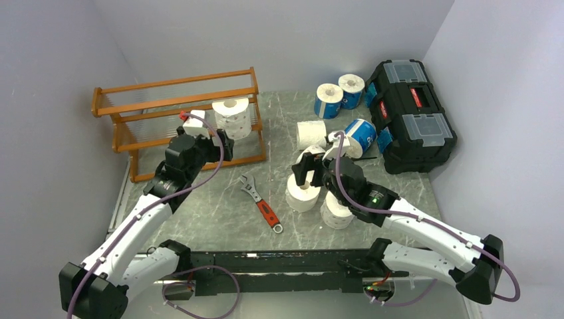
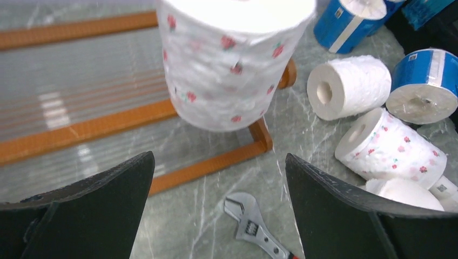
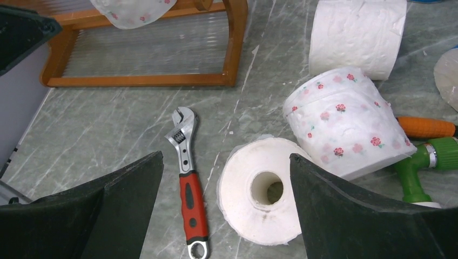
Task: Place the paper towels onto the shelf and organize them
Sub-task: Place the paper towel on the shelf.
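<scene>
The orange-brown shelf (image 1: 174, 100) stands at the back left. One red-printed paper towel roll (image 1: 233, 117) stands upright at its right end, and it also shows in the left wrist view (image 2: 232, 59). My left gripper (image 1: 223, 144) is open and empty just in front of that roll, not touching it. My right gripper (image 1: 308, 171) is open and empty over a plain white upright roll (image 3: 264, 189), which stands below its jaws. A printed roll (image 3: 345, 121), a lying white roll (image 1: 310, 133) and three blue-wrapped rolls (image 1: 328, 100) lie around it.
A red-handled wrench (image 1: 261, 203) lies between the arms on the marble table. A black toolbox (image 1: 409, 113) stands at the back right. An orange and green tool (image 3: 424, 143) lies beside the printed roll. Another white roll (image 1: 337, 211) stands under the right arm.
</scene>
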Robot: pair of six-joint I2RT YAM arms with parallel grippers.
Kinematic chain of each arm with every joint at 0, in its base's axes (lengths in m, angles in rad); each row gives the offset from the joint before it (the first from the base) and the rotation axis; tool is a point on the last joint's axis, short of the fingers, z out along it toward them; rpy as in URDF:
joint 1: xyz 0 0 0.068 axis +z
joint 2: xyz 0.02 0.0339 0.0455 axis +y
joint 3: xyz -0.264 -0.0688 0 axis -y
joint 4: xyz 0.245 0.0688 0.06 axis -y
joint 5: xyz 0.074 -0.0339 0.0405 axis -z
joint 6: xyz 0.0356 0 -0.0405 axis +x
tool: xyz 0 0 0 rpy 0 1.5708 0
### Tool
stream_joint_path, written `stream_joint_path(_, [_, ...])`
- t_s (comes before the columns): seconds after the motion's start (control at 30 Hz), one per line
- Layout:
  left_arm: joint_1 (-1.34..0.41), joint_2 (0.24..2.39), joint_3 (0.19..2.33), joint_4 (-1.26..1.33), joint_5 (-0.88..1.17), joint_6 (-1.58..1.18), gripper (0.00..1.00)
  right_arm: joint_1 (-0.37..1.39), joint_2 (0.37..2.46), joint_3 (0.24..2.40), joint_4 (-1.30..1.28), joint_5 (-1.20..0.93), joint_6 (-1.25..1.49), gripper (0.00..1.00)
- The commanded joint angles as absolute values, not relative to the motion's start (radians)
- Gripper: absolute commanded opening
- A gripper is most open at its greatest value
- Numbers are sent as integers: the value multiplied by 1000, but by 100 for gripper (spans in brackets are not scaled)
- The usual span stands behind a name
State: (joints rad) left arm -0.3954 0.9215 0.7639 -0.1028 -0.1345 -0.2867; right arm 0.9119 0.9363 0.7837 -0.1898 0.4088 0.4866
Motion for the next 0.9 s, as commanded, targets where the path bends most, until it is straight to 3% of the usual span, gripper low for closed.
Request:
stream_joint_path(0.0, [-399, 949, 812, 90, -71, -145, 96, 908, 906, 777, -164, 409, 491, 89])
stream_joint_path(0.17, [-399, 984, 765, 225, -26, -107, 96, 908, 897, 779, -178, 417, 486, 89])
stream_joint_path(0.87, [-399, 1222, 849, 269, -81, -129, 91, 909, 897, 783, -192, 435, 469, 89])
